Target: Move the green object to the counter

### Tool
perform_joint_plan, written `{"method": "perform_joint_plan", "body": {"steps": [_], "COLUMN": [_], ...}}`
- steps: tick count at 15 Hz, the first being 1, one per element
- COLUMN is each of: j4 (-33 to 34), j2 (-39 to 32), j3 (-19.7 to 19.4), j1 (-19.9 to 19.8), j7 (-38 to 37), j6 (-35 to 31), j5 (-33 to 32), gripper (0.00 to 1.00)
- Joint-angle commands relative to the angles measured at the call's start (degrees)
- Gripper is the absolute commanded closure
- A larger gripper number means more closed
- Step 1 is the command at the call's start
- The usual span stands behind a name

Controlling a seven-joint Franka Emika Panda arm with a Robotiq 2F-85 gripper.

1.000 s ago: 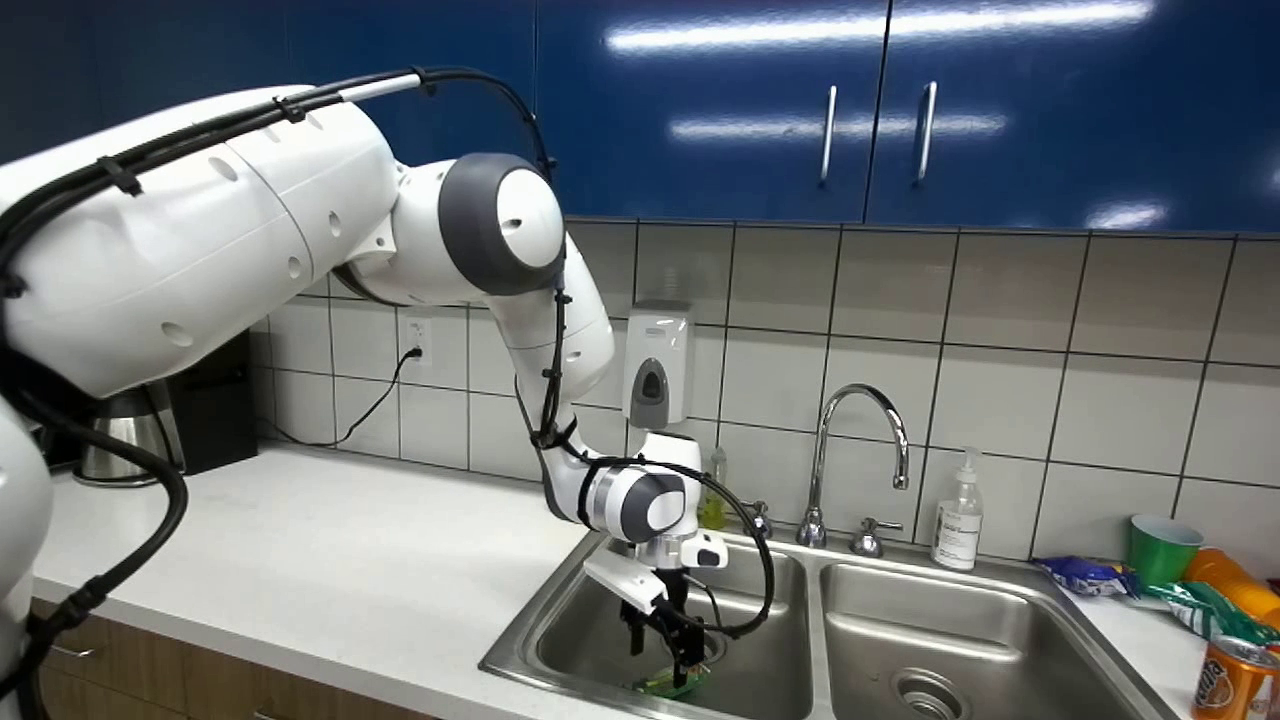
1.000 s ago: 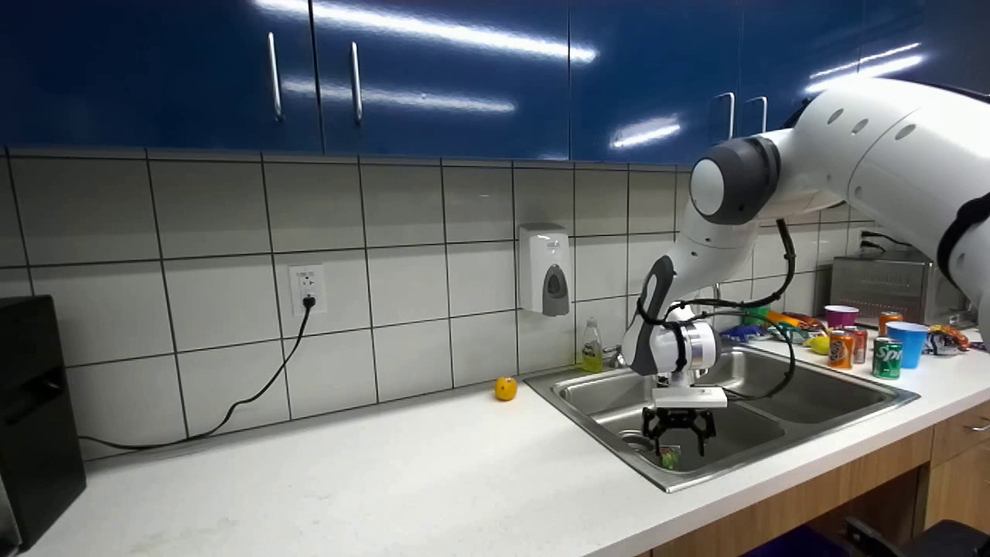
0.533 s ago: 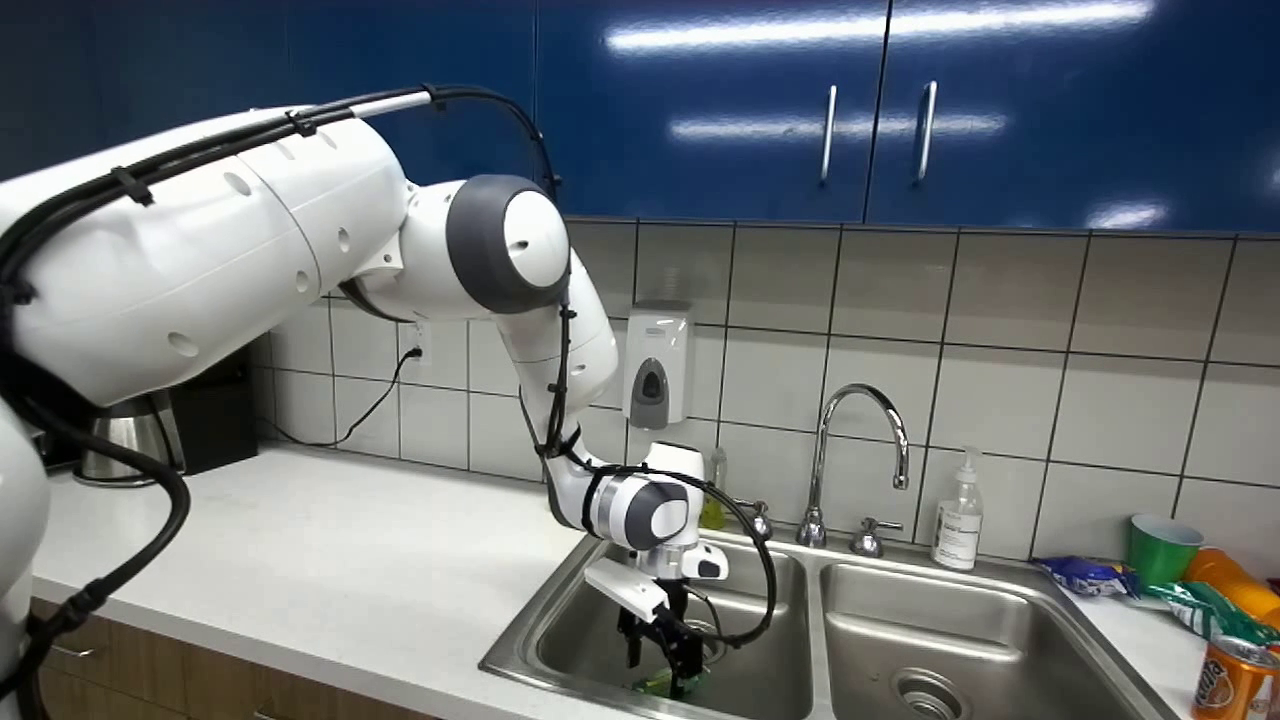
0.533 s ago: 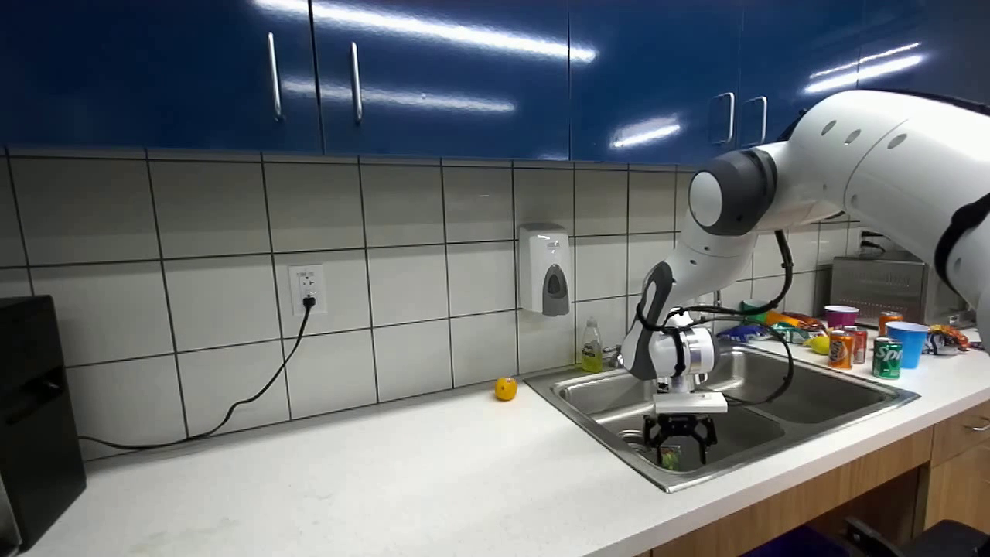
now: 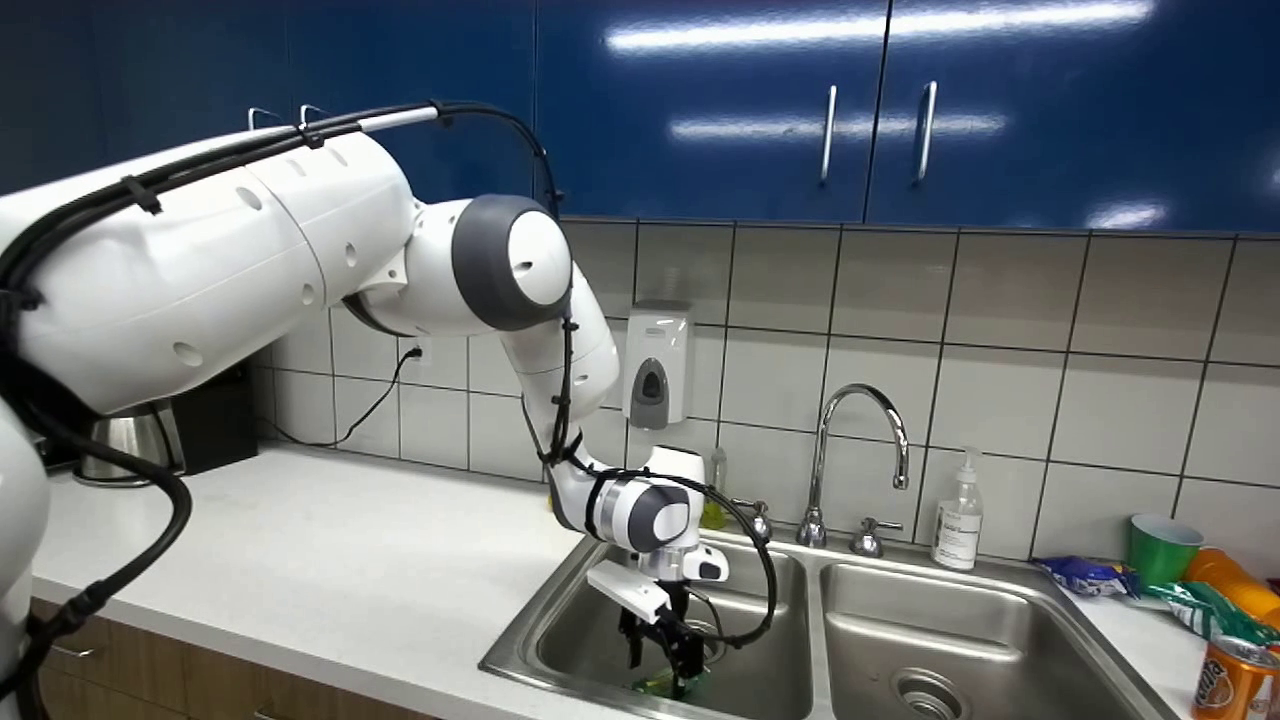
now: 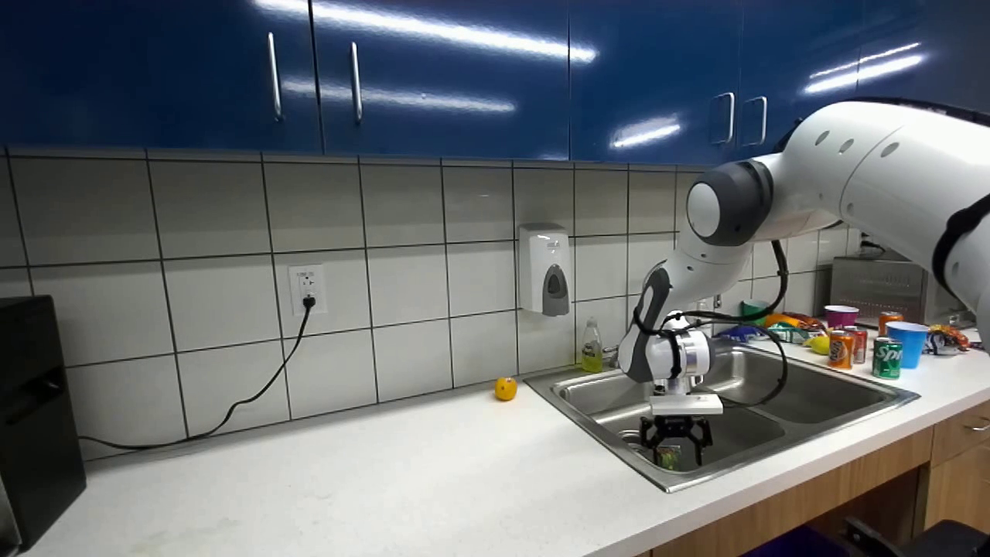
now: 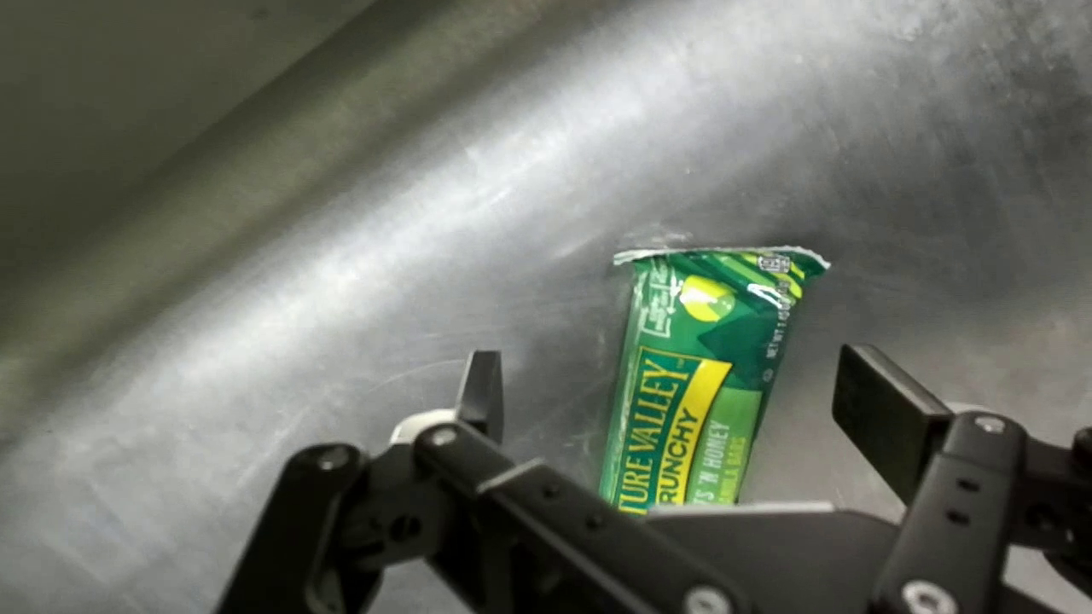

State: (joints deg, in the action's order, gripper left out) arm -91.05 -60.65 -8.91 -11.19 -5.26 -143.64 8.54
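The green object is a green and yellow granola bar packet [image 7: 734, 328] lying flat on the floor of the left sink basin. It also shows, partly covered by the fingers, in both exterior views [image 5: 655, 684] [image 6: 669, 458]. My gripper [image 7: 671, 388] is open, with one finger on each side of the packet and a gap on both sides. The packet's near end is hidden behind the gripper. In both exterior views the gripper [image 5: 660, 672] [image 6: 678, 456] points down inside the basin. The white counter [image 6: 348, 480] runs beside the sink.
The steel sink rim [image 6: 599, 437] and the basin divider [image 5: 815, 640] stand around the gripper. A faucet [image 5: 822, 460] rises behind. An orange fruit-like ball [image 6: 505, 388] and a dish soap bottle [image 6: 592, 348] sit near the wall. Cans and cups [image 6: 887, 357] crowd the far counter.
The arm has come down, and the gripper is a little lower in the basin around the packet. In the last half second it moves only slightly. The gripper stays open and the packet lies still.
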Motion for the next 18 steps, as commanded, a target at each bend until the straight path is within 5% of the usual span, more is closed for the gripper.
{"method": "perform_joint_plan", "body": {"steps": [1,18], "j4": [3.61,9.26], "j2": [-1.63,-5.04], "j3": [0.86,0.96], "j1": [-1.09,-1.43], "j7": [0.52,0.06], "j6": [2.74,4.6], "j5": [-1.01,-0.66], "gripper": [0.0,0.0]}}
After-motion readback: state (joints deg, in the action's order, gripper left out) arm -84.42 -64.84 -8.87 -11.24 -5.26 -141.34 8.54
